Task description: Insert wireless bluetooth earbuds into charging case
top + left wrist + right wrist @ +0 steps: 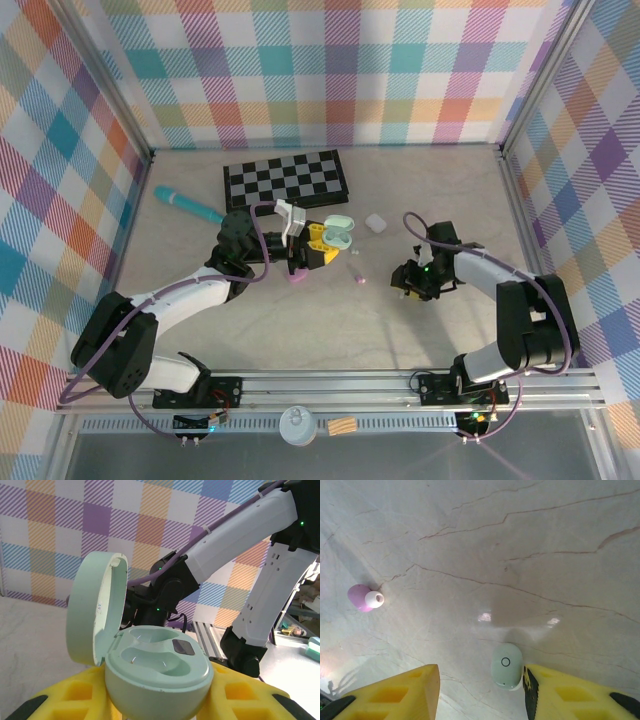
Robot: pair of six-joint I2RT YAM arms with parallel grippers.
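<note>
Marble tabletop (pixel 520 555): low in frame, my right gripper (pixel 482 690) gapes around a green earbud (pixel 506 666); my left gripper (pixel 160 702) clamps the open case (pixel 160 672).

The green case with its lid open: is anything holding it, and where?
Yes. The left gripper holds the pale green case by its rounded lower half, with yellow fingers on either side. The lid stands free.

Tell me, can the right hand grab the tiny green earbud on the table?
Probably yes. The green earbud lies on the bare table between the open fingers of the right hand, close to one, with nothing in the way.
</note>
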